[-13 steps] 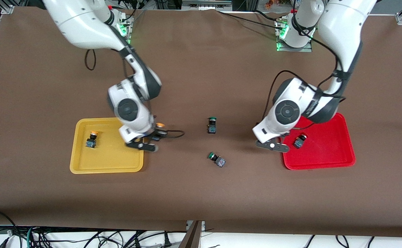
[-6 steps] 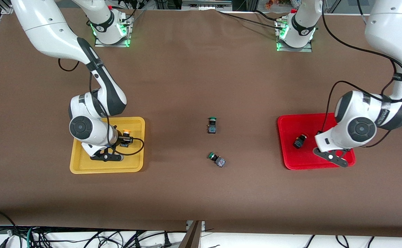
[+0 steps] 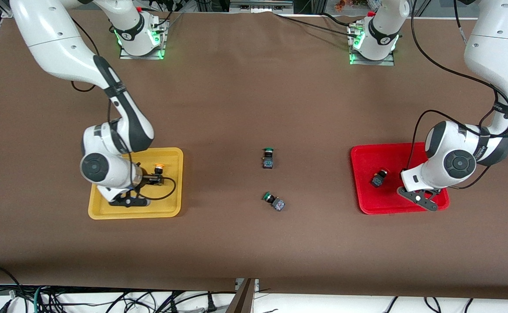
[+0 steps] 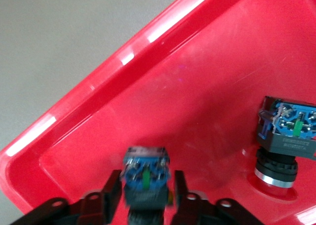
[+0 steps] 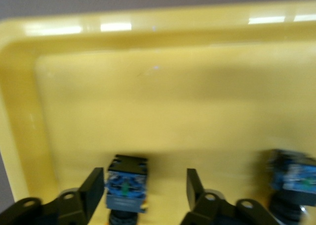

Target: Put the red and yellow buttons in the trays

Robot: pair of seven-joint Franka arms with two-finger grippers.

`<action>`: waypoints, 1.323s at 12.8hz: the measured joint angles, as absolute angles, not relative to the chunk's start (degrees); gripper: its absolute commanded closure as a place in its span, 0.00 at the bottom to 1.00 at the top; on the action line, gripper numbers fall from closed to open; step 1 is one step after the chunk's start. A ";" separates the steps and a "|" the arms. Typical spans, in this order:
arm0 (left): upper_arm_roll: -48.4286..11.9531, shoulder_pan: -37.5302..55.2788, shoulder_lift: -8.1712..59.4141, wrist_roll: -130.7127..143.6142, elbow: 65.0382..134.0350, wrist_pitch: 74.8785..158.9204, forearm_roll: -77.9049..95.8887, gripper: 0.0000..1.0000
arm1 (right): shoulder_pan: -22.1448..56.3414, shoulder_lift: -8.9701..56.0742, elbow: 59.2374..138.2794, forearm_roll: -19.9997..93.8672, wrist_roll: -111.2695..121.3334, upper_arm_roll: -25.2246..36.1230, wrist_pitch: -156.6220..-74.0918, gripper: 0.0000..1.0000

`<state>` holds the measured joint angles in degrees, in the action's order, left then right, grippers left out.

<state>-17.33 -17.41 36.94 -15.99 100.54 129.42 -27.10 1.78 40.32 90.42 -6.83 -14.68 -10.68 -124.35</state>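
Note:
My right gripper (image 3: 155, 177) is low over the yellow tray (image 3: 167, 204) and open. A yellow-capped button (image 3: 158, 168) sits between its fingers, against one of them, as the right wrist view (image 5: 126, 188) shows. A second button (image 5: 291, 178) lies beside it on the yellow tray (image 5: 173, 111); the arm hides it in the front view. My left gripper (image 3: 416, 187) is low over the red tray (image 3: 389, 202) and open, with a blurred button (image 4: 146, 180) between its fingers and a narrow gap on each side. Another red button (image 3: 379, 178) lies in the red tray (image 4: 197, 86), also visible in the left wrist view (image 4: 285, 136).
Two green-capped buttons lie on the brown table between the trays: both lie tipped over, one nearer to the front camera. Cables trail from both wrists.
Both arms swung outward from the table's middle to over their trays, each carrying a button. The right gripper's fingers now stand apart around its button. The red button lying in the tray has not moved.

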 measured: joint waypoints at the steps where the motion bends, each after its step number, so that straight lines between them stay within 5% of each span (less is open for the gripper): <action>1: -17.65 -17.40 36.65 -16.03 100.30 129.30 -27.11 0.00 | 0.71 38.88 88.69 -6.83 -12.48 -10.68 -120.69 0.00; 6: -26.31 -17.20 29.62 -14.52 95.56 114.89 -27.11 0.00 | -1.19 29.32 79.04 -6.83 -6.21 -10.68 -94.74 0.00; 11: -33.33 -13.89 26.73 -8.97 79.16 92.34 -24.09 0.00 | -1.63 16.81 76.34 -6.81 -6.12 -10.69 -82.52 0.00; 15: -32.97 -13.95 24.84 -8.05 70.46 83.11 -18.36 0.00 | -1.78 8.06 80.00 -6.81 -6.10 -10.69 -79.16 0.00; 17: -25.47 -10.03 20.95 -3.08 70.87 82.71 -11.40 0.00 | -1.94 5.61 80.38 -6.81 -6.08 -10.54 -79.17 0.00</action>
